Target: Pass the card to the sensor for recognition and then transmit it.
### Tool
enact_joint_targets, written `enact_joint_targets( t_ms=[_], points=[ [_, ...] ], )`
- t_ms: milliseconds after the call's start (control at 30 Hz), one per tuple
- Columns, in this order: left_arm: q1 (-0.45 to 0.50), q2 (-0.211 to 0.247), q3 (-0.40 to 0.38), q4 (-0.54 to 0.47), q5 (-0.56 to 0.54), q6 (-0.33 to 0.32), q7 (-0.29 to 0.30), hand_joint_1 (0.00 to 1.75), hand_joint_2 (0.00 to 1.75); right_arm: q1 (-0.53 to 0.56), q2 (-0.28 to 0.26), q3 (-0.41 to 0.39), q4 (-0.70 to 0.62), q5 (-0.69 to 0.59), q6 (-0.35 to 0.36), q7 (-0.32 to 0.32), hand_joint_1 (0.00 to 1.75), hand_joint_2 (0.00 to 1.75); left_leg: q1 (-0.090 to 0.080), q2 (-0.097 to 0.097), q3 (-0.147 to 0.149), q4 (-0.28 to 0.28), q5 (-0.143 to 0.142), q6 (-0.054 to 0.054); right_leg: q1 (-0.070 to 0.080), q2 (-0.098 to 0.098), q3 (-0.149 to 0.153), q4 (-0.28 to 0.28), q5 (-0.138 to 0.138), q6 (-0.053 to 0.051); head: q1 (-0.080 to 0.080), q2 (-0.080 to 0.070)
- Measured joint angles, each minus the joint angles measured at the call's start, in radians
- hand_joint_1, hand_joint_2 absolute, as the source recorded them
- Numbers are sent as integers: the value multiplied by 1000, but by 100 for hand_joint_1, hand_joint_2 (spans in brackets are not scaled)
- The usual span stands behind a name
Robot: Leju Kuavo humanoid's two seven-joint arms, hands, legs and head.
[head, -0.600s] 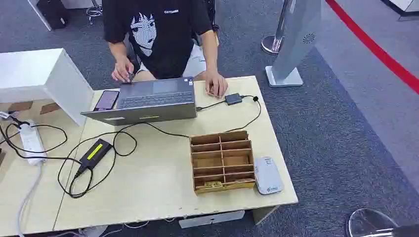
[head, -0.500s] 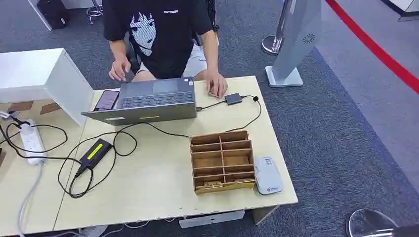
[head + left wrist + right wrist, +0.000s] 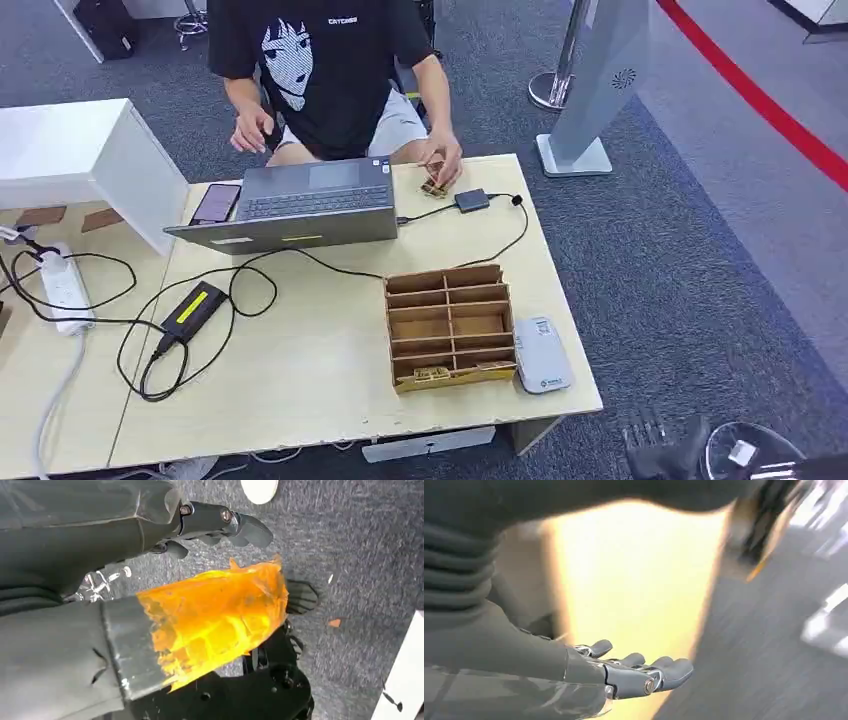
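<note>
Judging the card (image 3: 431, 375) in the front compartment of the wooden organiser (image 3: 450, 325), just beside the white sensor (image 3: 542, 355), as light, thin, stiff and slick, I would pinch its exposed edge; my right hand (image 3: 634, 672) fingers lie extended and empty, while the left hand (image 3: 220, 520) is open and empty too.
</note>
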Motion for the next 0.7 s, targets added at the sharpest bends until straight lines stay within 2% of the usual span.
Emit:
enact_joint_targets(
  t_ms=[33, 67, 167, 233, 267, 300, 367, 567, 633, 700],
  points=[
    [0, 0, 0, 0, 2, -1, 0, 0, 0, -16, -6, -2, -9, -8, 16, -9, 0, 0, 0, 0, 0, 0, 0, 0, 0, 0, 0, 0, 0, 0, 0, 0],
    [0, 0, 0, 0, 4, -2, 0, 0, 0, -28, -7, -2, -18, -16, 30, -30, 0, 175, 0, 0, 0, 0, 0, 0, 0, 0, 1, 0, 0, 0, 0, 0],
    [1, -1, 0, 0, 9, -2, -2, 0, 0, -50, -7, 25, -70, -4, 29, -158, 0, 175, 0, -1, 0, 0, 1, 0, 0, -1, 0, 0, 0, 0, -1, 0],
    [2, -2, 0, 0, 9, 0, -7, 0, 0, -58, -7, 78, -133, 63, -45, -337, 0, 175, 0, -1, 0, 0, 1, 0, 0, -1, 0, 0, 0, 0, -1, 0],
    [2, -4, 0, 0, 9, 1, -11, 0, 0, -57, -7, 124, -185, 126, -107, -441, 0, 175, 0, -1, 0, 0, 1, 0, 0, -1, 0, 0, 0, 0, 0, 0],
    [3, -6, 0, 0, 9, 2, -14, 0, 0, -56, -7, 163, -227, 164, -154, -497, 0, 175, 0, -1, 0, 0, 1, 0, 0, -1, 0, 0, 0, 0, -1, 0],
    [2, -8, 1, 0, 9, 2, -18, 0, 0, -43, -2, 241, -333, 218, -220, -537, 0, 175, 0, 0, 0, 0, 0, 0, 0, 0, 0, 0, 0, 0, -1, 0],
    [4, -13, 1, 0, 9, 1, -21, 0, 0, 40, 53, 420, -723, 428, -386, -553, 0, 175, 0, -1, -1, 0, 0, 0, 0, -1, 0, 0, 0, 0, 0, 0],
    [6, -13, 5, 0, 9, 5, -21, 0, 0, 99, 87, 508, -901, 529, -496, -556, 0, 175, 1, -2, -1, 0, 0, 0, 1, -2, 0, 1, -1, 0, 0, 0],
    [7, -13, 9, 0, 9, 7, -15, 0, 0, 145, 95, 644, -1058, 663, -681, -556, 0, 175, 1, 0, -1, 0, 0, 0, 1, 1, -1, 1, -1, 0, -1, 0]
  ],
)
